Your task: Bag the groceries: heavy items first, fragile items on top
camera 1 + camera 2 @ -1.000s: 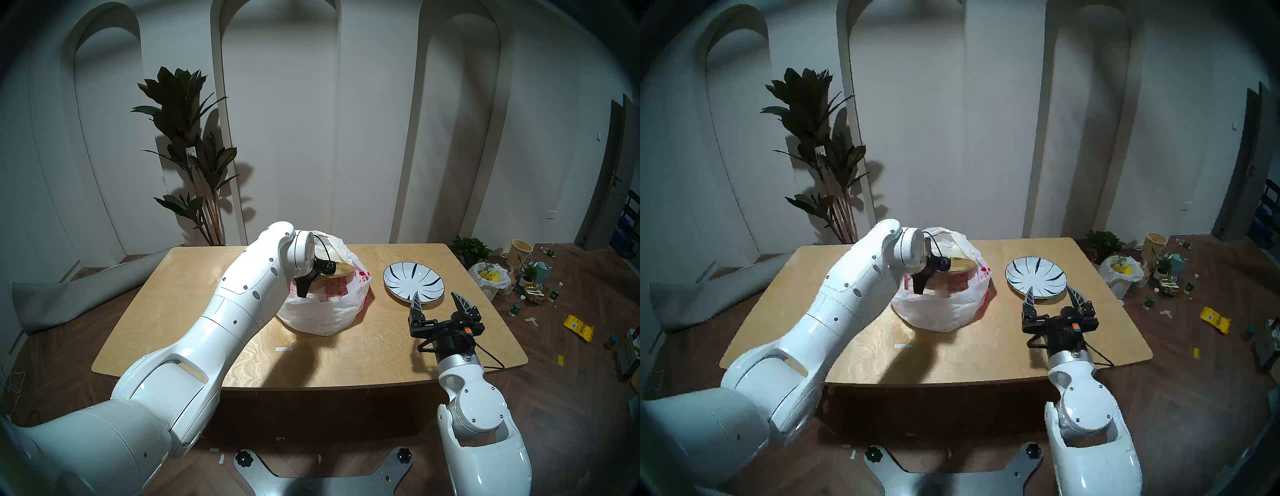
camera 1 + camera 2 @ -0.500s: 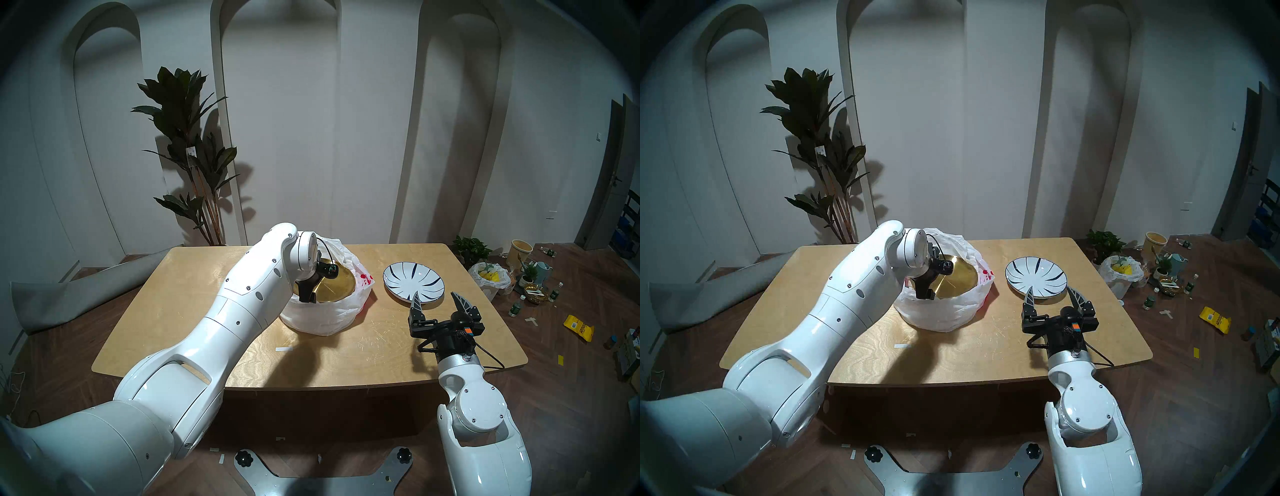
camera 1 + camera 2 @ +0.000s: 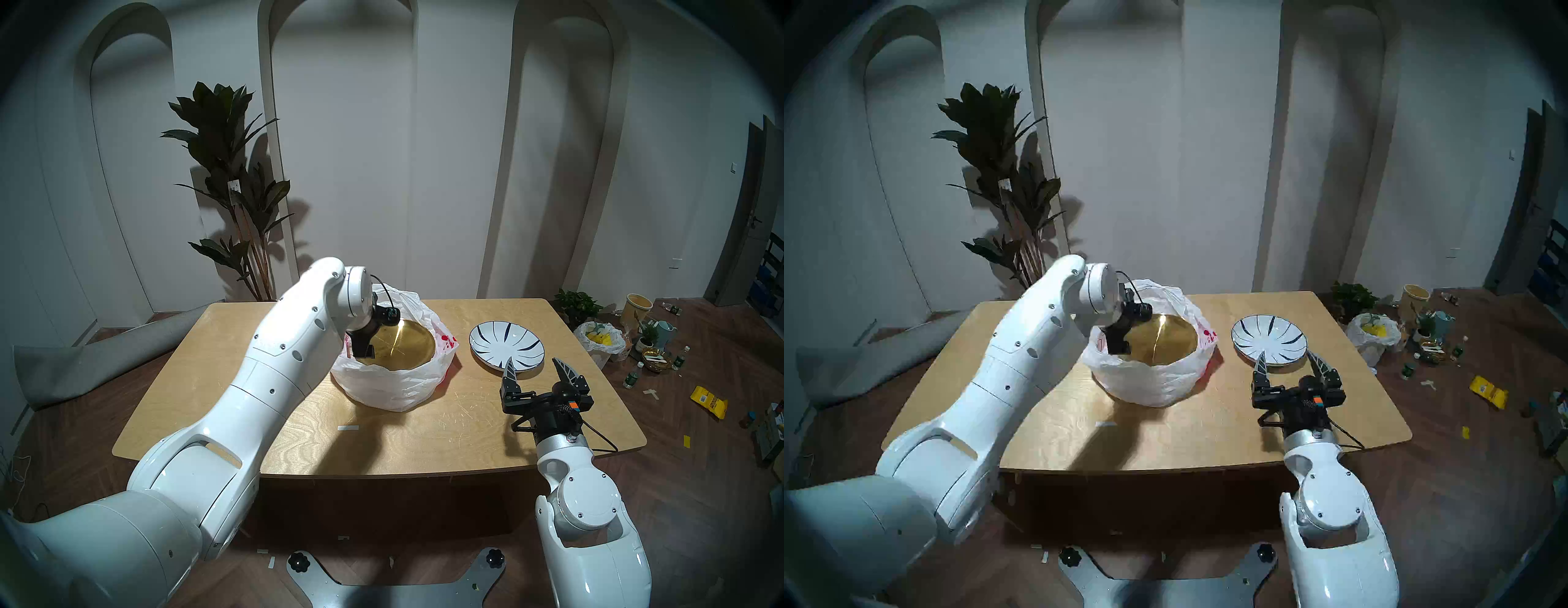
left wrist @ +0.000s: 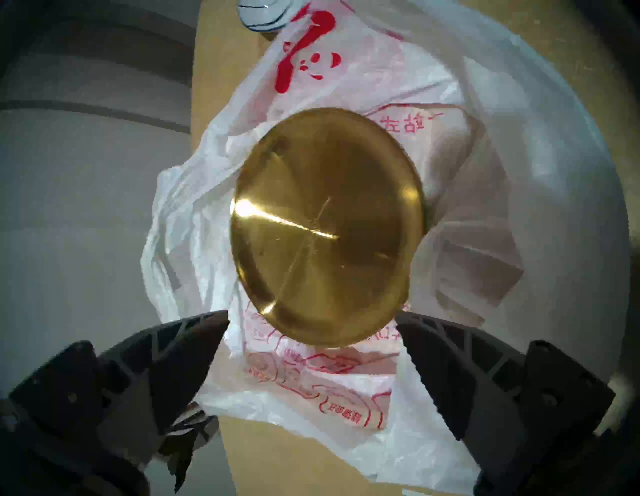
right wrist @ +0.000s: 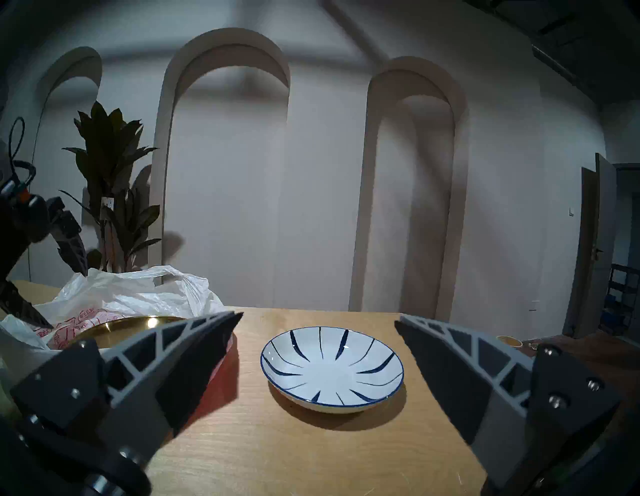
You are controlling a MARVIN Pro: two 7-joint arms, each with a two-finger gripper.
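Observation:
The gold metal tray [image 3: 401, 348] lies flat inside the open white plastic bag [image 3: 390, 386] with red print, at the table's middle. It shows whole in the left wrist view [image 4: 325, 225]. My left gripper [image 3: 365, 350] is open and empty, just above the bag's left rim beside the tray's left edge [image 4: 311, 322]. The white plate with dark stripes [image 3: 507, 344] sits on the table right of the bag, also in the right wrist view [image 5: 332, 367]. My right gripper [image 3: 532, 363] is open and empty, hovering just in front of that plate [image 5: 318, 319].
The wooden table [image 3: 291, 437] carries a small tape strip [image 3: 348, 427] in front of the bag. A tall plant [image 3: 229, 182] stands behind the table. A rolled grey mat [image 3: 85, 361] lies left. A small yellow-green sack [image 3: 600, 339] and floor clutter [image 3: 653, 356] are right.
The gold tray went from steeply tilted to lying flat in the bag. My left gripper let go of it and drew back to the left. The right arm has not moved.

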